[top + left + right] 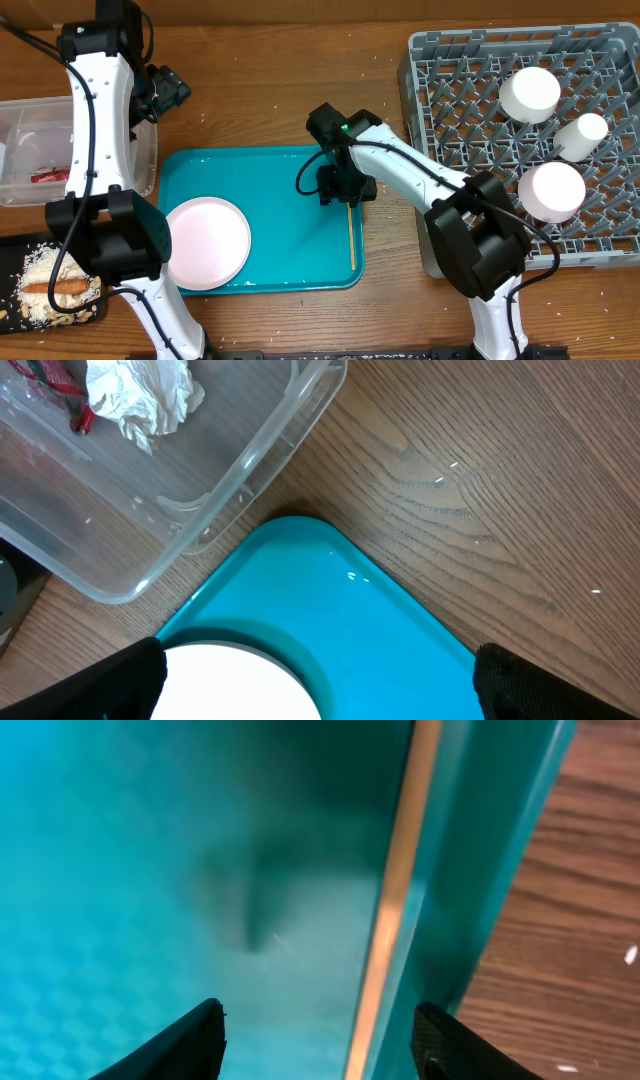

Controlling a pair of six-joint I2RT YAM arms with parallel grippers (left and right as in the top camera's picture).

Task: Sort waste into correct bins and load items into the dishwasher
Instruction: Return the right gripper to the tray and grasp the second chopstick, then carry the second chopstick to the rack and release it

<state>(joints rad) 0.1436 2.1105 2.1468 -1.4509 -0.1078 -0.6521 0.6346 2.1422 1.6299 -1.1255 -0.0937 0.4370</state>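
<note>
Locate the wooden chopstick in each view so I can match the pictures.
Overhead: chopstick lies along the right rim of the teal tray.
Left wrist: not in it.
Right wrist: chopstick runs up the picture right of centre, against the rim.
Shared landmark: the teal tray, in all three.

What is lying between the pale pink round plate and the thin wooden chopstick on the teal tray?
Nothing: only bare floor of the teal tray separates the pale pink round plate from the thin wooden chopstick, as the overhead view shows.
</note>
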